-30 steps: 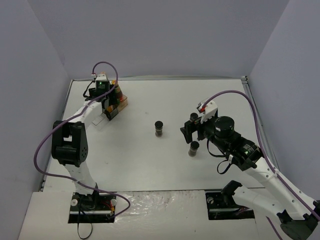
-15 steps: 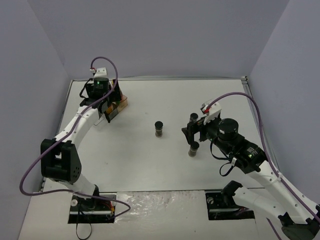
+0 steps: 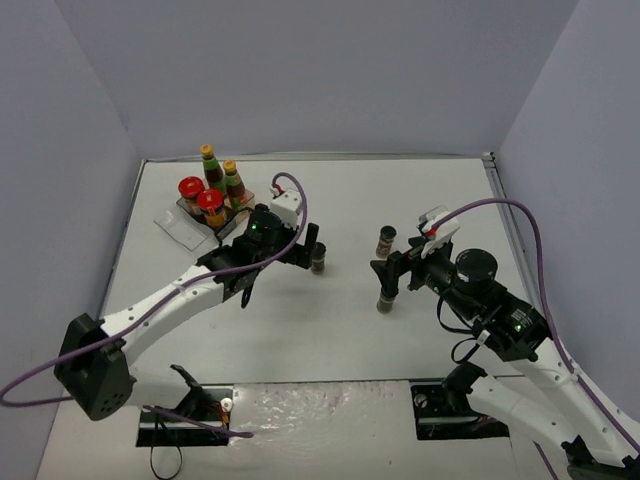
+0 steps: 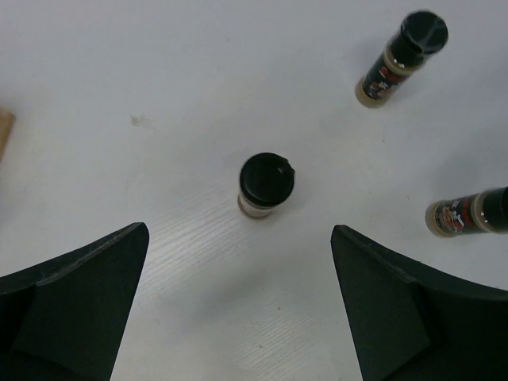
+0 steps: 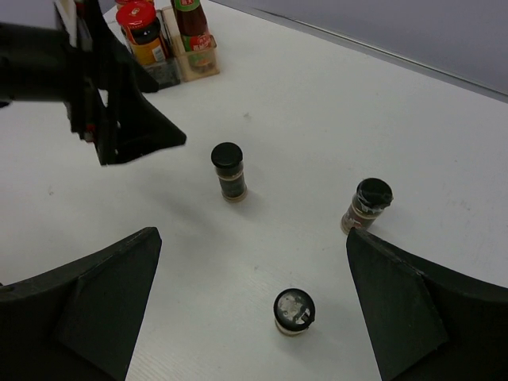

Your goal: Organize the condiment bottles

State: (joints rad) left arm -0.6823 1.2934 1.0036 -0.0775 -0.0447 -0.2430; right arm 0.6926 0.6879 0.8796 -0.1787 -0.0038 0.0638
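Observation:
Two tall yellow-capped sauce bottles [image 3: 207,165] and two red-lidded jars [image 3: 210,203] stand together on the rack [image 3: 178,226] at the back left. Three black-capped spice jars stand loose mid-table: a middle one [image 3: 318,257], a far right one [image 3: 385,240] and a near right one [image 3: 386,296]. My left gripper [image 3: 303,254] is open and empty, just left of the middle jar [image 4: 266,184]. My right gripper [image 3: 390,272] is open and empty above the near right jar [image 5: 294,309], which stands well below its fingers [image 5: 103,302].
In the right wrist view the left arm [image 5: 103,95] reaches in from the upper left, close to the middle jar [image 5: 228,171]. The table edge and a wall lie at the top right. The rack [image 5: 190,67] shows at that view's top left.
My left arm has swung from the rack to mid-table, beside the middle spice jar, uncovering the rack's bottles. My right gripper has shifted slightly nearer, over the near right jar.

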